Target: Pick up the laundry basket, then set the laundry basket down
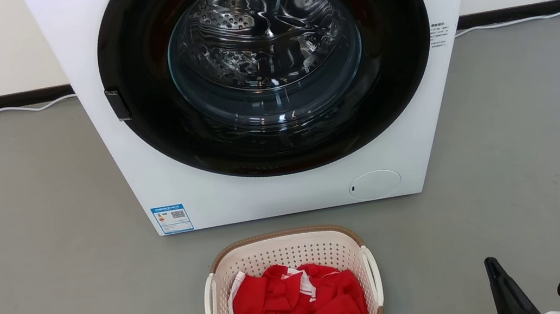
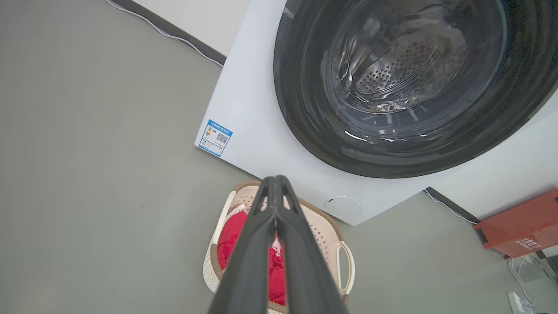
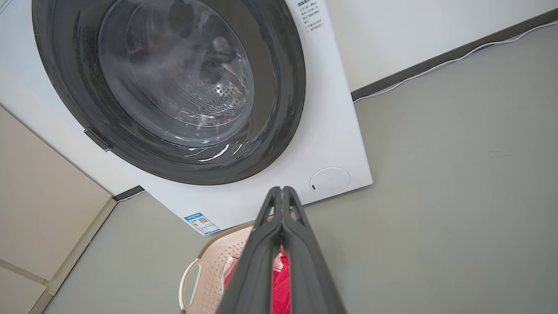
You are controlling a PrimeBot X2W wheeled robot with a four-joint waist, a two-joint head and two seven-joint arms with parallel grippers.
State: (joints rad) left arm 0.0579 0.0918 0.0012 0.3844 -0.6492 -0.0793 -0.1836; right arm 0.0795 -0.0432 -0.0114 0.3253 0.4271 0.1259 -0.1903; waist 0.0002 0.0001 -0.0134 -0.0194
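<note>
Left end effector is closed, its two dark fingers pressed together along their length and gripping nothing. Right end effector is likewise closed and empty. The head view places them at the lower left and lower right, with the laundry basket standing between them on the grey floor. Neither end effector touches the basket. The basket sits upright just in front of the white front-loading washing machine, below its round glass door. Red-and-white clothing lies inside the basket. White side handles flank its brown rim.
</note>
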